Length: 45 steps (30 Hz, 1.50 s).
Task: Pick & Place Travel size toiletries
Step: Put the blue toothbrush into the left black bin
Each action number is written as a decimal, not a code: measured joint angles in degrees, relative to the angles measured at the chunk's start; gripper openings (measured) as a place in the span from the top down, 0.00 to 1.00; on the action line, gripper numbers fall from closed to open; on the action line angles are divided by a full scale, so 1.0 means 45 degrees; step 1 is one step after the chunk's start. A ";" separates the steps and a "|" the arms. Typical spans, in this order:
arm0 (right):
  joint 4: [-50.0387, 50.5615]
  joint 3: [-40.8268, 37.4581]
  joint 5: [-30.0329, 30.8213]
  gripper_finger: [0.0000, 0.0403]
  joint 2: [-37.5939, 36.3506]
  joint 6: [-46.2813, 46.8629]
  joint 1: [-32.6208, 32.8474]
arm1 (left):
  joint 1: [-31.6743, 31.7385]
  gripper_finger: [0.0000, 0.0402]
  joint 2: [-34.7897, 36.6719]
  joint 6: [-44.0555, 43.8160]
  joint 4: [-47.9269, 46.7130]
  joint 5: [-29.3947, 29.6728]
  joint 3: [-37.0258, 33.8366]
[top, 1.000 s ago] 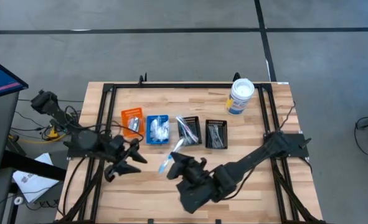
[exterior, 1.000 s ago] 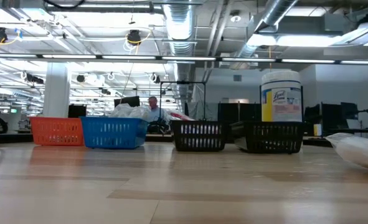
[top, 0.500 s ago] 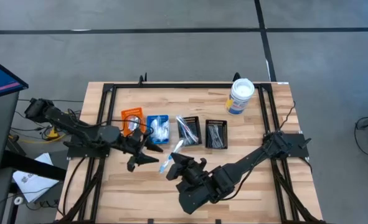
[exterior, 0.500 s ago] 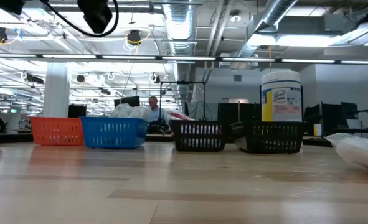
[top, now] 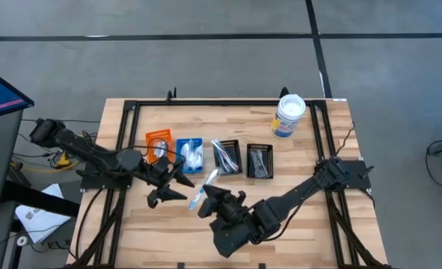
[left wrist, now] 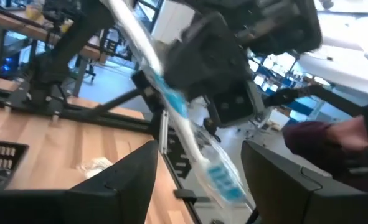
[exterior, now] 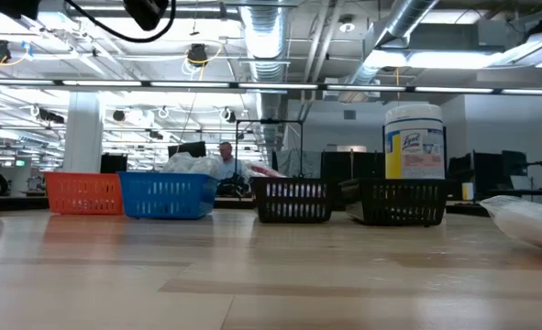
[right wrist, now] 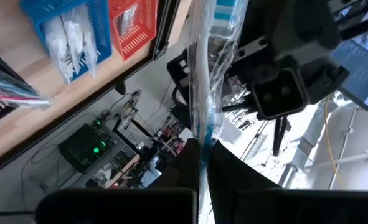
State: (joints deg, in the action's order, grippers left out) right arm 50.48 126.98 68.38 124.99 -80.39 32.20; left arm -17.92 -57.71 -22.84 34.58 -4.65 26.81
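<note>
Two pincers (top: 182,190) (top: 206,196) seemingly meet at stick (top: 203,187).

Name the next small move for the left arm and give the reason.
Probably close the left gripper on the clear-wrapped stick. Its jaws stand open on either side of the stick, which the shut right gripper holds up between the arms, so a handover looks ready.

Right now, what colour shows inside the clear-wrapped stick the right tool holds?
Blue, inside the clear-wrapped stick; clearest in the left wrist view.

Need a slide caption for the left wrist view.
Right end effector presents a clear-wrapped blue stick between the open left end effector fingers.
</note>
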 joint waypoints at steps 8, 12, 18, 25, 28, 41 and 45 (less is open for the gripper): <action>-0.0226 0.0000 0.0000 0.99 0.0000 -0.0107 -0.0168 | 0.1119 0.47 -0.0635 -0.0387 0.0973 -0.1265 0.0046; -0.0234 0.0000 -0.0025 0.99 0.0000 -0.0080 -0.0307 | 0.1612 0.48 -0.0964 -0.0673 0.1282 -0.2817 0.0314; -0.0204 0.0000 0.0014 0.99 0.0000 -0.0139 -0.0491 | 0.1613 0.51 -0.1680 -0.0664 0.1277 -0.3369 0.0788; -0.0260 -0.0006 -0.0042 0.99 0.0000 -0.0144 -0.0639 | 0.1952 0.56 -0.2464 -0.0698 0.1351 -0.2776 0.1146; -0.0227 -0.0015 -0.0039 0.99 0.0005 -0.0160 -0.0611 | 0.2197 0.58 -0.2610 -0.0703 0.1378 -0.2821 0.1146; -0.0217 -0.0015 -0.0039 0.97 0.0010 0.0258 -0.0587 | 0.2216 0.84 -0.2681 -0.1134 0.1448 -0.3172 0.1146; -0.0312 -0.0015 0.0014 0.92 0.0010 0.0899 -0.0572 | 0.2216 0.96 -0.2701 -0.1139 0.1371 -0.3300 0.1127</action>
State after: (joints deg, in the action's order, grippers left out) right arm 49.08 126.91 68.44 125.03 -76.34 29.63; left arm -7.94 -69.87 -27.96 40.75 -19.50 31.88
